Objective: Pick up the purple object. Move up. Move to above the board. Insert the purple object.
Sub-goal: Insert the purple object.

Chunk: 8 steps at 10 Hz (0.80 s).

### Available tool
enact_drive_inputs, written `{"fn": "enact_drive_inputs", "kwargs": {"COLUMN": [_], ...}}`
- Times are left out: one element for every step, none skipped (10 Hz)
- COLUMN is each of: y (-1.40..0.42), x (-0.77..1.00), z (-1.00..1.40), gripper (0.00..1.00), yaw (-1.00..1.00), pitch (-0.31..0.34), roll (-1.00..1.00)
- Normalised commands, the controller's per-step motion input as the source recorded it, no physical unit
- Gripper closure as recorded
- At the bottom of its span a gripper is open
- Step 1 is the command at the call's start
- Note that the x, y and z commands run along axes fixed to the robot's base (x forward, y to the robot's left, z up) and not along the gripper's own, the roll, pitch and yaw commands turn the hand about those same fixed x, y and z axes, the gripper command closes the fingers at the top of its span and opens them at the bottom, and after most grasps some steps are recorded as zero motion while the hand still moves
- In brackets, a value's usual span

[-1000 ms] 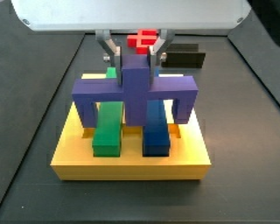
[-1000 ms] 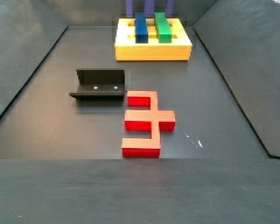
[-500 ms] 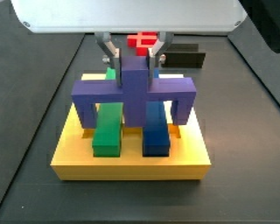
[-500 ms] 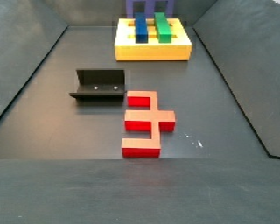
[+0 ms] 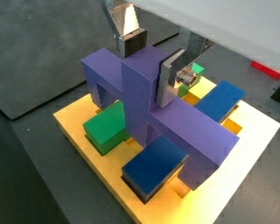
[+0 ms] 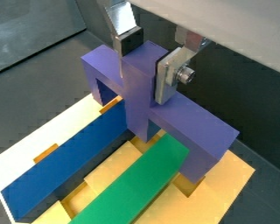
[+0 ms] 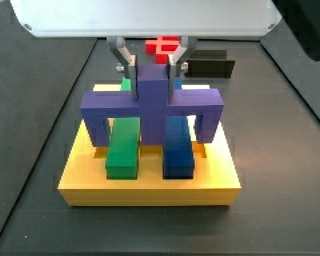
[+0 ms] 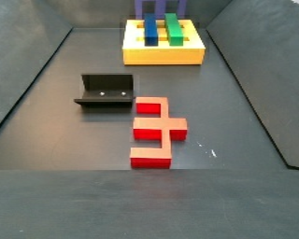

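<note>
The purple object (image 5: 154,118) hangs just above the board (image 5: 74,129), its legs not yet down in the yellow slab as it straddles a green bar (image 7: 123,150) and a blue bar (image 7: 179,155). My gripper (image 5: 152,70) comes down from above onto the upper arm of the cross. One silver finger lies against each side of that arm, and I see no gap in either wrist view, so it is shut on the purple object (image 6: 136,101). A side view puts the gripper (image 7: 152,68) over the board's (image 7: 149,190) back half. The leg ends are in view.
A red stepped block (image 8: 156,131) lies on the dark floor in front of the board (image 8: 164,56). The fixture (image 8: 106,89) stands beside the red block. Dark sloping walls close in the floor on both sides.
</note>
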Motion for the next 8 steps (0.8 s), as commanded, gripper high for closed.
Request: {"fn": "enact_drive_inputs", "kwargs": {"y": [0.0,0.0,0.0,0.0,0.0,0.0,0.0,0.0], "x": [-0.06,-0.06,-0.04,-0.03,0.0,0.03,0.0,0.0], "z": [-0.04,0.0,0.0,0.0,-0.1,-0.23,-0.3,-0.33], "gripper": [1.0,1.0,1.0,1.0,1.0,1.0,1.0,1.0], "yaw": [0.0,-0.03,-0.04,-0.03,0.0,0.0,0.0,0.0], "pitch": [0.0,0.0,0.0,0.0,0.0,0.0,0.0,0.0], "roll": [0.07,0.01,0.02,0.0,0.0,0.01,0.01,0.01]}}
